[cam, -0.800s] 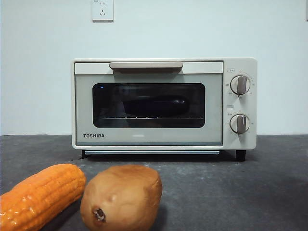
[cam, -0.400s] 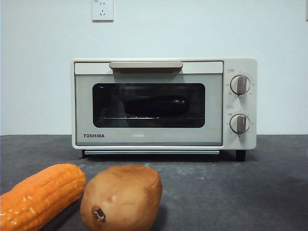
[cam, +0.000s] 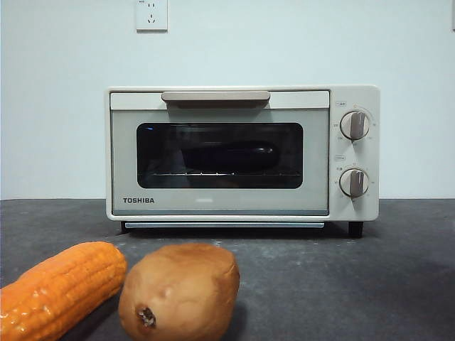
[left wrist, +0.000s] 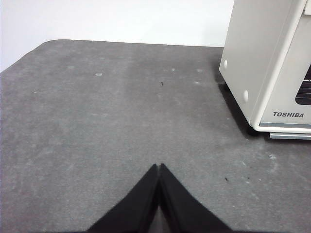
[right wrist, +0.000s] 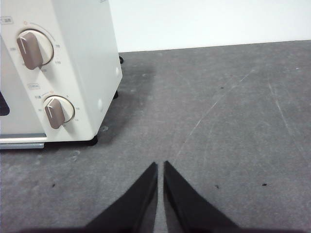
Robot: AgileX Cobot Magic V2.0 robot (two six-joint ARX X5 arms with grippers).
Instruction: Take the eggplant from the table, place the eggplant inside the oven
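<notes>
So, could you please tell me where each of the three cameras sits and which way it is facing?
Front view: low at table height, looking level at the closed oven, eggplant inside; corn cob and potato nearest; no arm shows.
Left wrist view: on the left arm, looking over its shut left gripper across the table.
Right wrist view: on the right arm, looking over its right gripper, nearly shut, beside the knobs.
All three share the oven.

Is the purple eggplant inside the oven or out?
Inside. The eggplant lies on the rack behind the shut glass door of the oven.
</notes>
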